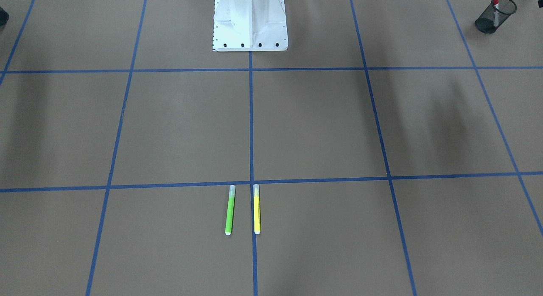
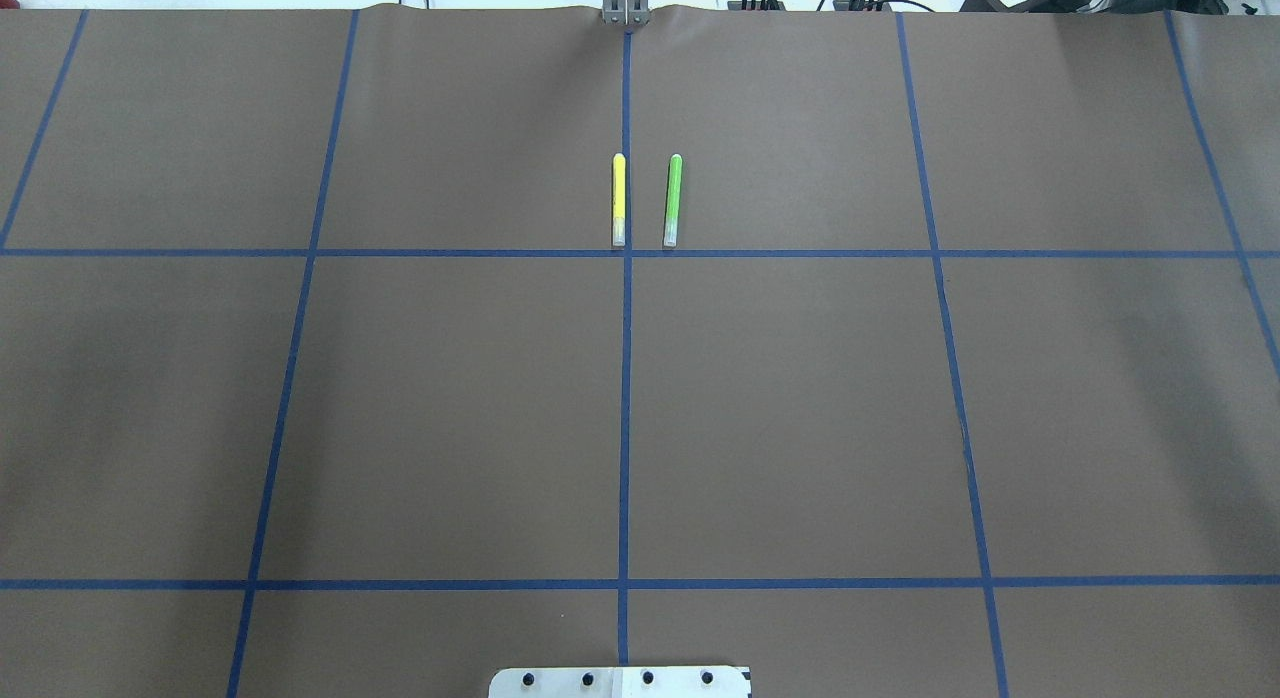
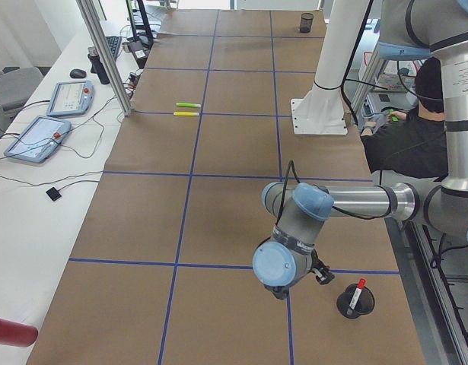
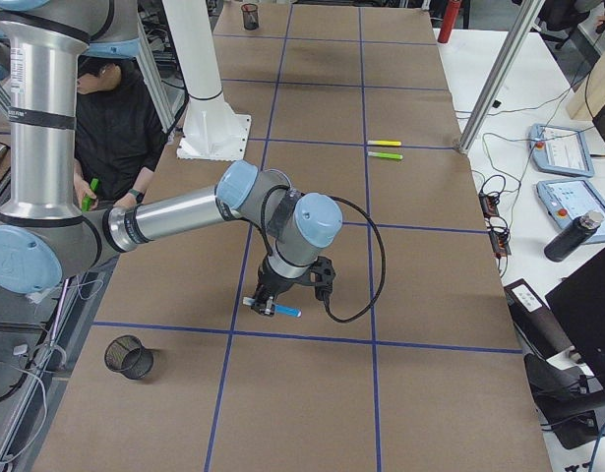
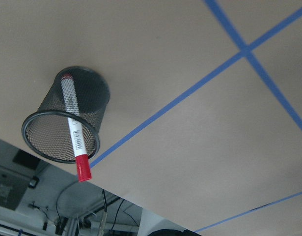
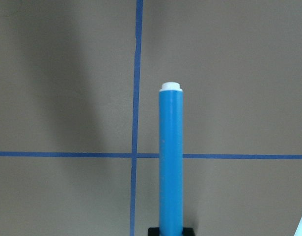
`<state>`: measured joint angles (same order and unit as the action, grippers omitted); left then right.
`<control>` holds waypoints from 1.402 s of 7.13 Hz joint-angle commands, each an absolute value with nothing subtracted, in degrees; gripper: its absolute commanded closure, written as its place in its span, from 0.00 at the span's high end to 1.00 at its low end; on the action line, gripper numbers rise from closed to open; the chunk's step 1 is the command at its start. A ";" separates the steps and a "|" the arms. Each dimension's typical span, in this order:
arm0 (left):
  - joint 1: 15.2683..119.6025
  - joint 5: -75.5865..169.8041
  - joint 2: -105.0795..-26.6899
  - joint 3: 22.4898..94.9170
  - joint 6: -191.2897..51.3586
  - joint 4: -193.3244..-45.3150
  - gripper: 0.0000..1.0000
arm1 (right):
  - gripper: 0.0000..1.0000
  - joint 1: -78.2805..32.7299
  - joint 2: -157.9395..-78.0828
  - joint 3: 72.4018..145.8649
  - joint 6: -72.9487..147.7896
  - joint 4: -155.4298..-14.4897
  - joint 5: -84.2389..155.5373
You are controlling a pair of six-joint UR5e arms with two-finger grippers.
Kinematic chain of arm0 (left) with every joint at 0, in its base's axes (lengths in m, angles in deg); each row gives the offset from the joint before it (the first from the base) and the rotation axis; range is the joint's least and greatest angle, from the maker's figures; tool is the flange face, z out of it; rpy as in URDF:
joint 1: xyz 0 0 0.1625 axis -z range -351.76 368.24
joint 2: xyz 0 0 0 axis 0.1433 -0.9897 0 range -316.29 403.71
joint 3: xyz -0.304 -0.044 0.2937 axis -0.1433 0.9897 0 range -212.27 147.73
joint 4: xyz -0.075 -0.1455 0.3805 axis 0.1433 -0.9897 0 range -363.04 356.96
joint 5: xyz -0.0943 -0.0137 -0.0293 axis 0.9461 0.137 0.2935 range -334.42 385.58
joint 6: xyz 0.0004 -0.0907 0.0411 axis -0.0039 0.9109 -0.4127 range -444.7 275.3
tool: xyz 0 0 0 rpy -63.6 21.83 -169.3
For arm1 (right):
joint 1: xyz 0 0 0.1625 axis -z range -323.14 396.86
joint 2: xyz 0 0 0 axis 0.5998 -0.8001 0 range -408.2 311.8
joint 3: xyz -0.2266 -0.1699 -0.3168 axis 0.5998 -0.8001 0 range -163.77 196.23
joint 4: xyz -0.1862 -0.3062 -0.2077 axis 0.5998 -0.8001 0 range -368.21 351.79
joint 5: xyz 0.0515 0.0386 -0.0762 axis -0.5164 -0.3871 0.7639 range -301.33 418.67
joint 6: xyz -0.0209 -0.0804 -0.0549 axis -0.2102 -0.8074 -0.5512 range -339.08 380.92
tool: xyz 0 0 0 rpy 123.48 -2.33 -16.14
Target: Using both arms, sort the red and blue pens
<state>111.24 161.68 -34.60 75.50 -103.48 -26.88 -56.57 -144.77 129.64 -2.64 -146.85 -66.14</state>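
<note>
The red pen (image 5: pixel 74 123), a white marker with a red cap, stands tilted in a black mesh cup (image 5: pixel 42 142) at the table's corner. The front-facing view shows this red pen (image 1: pixel 495 1) in its cup (image 1: pixel 492 20) at top right. My left gripper (image 3: pixel 321 274) hovers just beside that cup; it is open. The blue pen (image 6: pixel 171 162) sticks out level above the table from my right gripper (image 4: pixel 272 303), which is shut on it. An empty mesh cup (image 4: pixel 130 357) stands between that gripper and the table's near left corner in the exterior right view.
A green pen (image 1: pixel 230 210) and a yellow pen (image 1: pixel 256 209) lie side by side near the table's far centre. The white robot pedestal (image 1: pixel 250 24) stands at the robot's edge. A person (image 4: pixel 115 118) sits behind the robot. Blue tape lines grid the brown table.
</note>
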 commanded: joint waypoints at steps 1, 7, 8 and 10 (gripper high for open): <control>110.90 162.15 -42.30 78.83 -103.59 -27.64 1.00 | 0.00 -56.57 -145.06 128.99 -3.16 -152.84 -66.22; 105.54 162.95 -49.37 82.68 -92.17 -42.86 1.00 | 0.00 -59.90 -158.23 122.33 -17.90 -157.01 -65.35; 104.84 162.95 -49.63 83.74 -90.69 -42.94 1.00 | 0.00 -60.43 -159.98 121.88 -19.23 -157.71 -64.91; 104.92 162.51 -49.81 85.76 -88.66 -42.94 1.00 | 0.00 -60.70 -164.90 121.35 -19.51 -157.71 -64.12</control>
<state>104.96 162.80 -49.71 84.39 -89.75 -42.90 -60.40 -161.93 121.88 -18.99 -157.63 -64.72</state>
